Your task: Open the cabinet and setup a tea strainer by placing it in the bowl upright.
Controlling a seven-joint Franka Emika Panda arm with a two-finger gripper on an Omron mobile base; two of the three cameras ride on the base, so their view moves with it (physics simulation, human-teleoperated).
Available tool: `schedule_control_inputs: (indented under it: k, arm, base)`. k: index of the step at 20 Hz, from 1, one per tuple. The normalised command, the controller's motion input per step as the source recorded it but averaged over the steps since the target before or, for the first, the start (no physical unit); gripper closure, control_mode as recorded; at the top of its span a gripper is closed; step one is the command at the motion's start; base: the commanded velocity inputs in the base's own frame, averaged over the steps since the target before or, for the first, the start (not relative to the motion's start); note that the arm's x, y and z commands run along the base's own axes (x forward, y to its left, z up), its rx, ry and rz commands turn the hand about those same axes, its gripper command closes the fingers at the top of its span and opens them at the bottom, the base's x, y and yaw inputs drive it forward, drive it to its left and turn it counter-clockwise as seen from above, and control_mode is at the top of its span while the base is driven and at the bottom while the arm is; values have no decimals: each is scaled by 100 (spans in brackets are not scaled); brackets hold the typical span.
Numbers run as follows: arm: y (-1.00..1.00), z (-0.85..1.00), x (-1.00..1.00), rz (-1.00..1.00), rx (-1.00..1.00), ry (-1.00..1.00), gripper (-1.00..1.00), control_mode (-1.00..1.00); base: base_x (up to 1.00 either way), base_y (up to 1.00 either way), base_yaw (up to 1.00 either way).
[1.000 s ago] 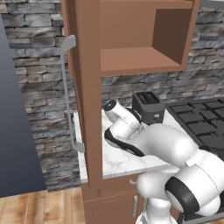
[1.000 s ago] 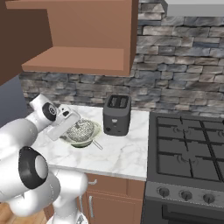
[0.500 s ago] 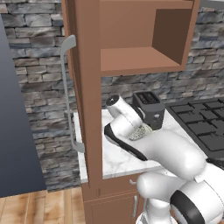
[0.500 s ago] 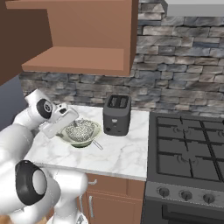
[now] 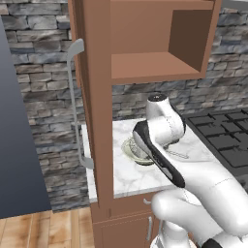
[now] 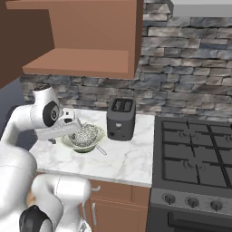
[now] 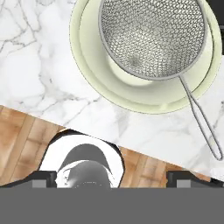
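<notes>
The small grey wire-mesh tea strainer (image 7: pixel 153 37) is seen seated upright in the pale cream-green ceramic bowl (image 7: pixel 94 83), off to the side of the released, wide-open two-finger gripper (image 7: pixel 111 178), handle trailing over the rim.

A dark toaster (image 6: pixel 121 118) is seen on the white marble surface (image 6: pixel 127 161), to the right of the pincer. Farther right, a black stove (image 6: pixel 195 156) is set against the grey stone wall (image 6: pixel 190 86). A wooden floor (image 5: pixel 43 227) is seen below.

A rendered home kitchen: a marble counter (image 6: pixel 122 161) beneath the open wooden cabinet (image 6: pixel 86 41), backed by a stone wall (image 6: pixel 195 81), with a toaster (image 6: pixel 121 118) and gas stove (image 6: pixel 195 154) beyond the arm's hand.
</notes>
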Motion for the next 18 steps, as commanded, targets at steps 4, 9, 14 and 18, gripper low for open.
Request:
schedule_control_inputs:
  k: [4, 9, 14, 18]
  arm:
    - [-1, 45, -99, -13, 13, -2, -100, -100]
    - [-10, 49, -54, -16, 11, -3, -100, -100]
    - [-23, 65, -4, -21, 16, 0, -100, -100]
    - [-18, 75, -1, -19, 16, -2, -100, -100]
  base:
    - [0, 0, 0]
    - [0, 0, 0]
    - [0, 0, 0]
    - [0, 0, 0]
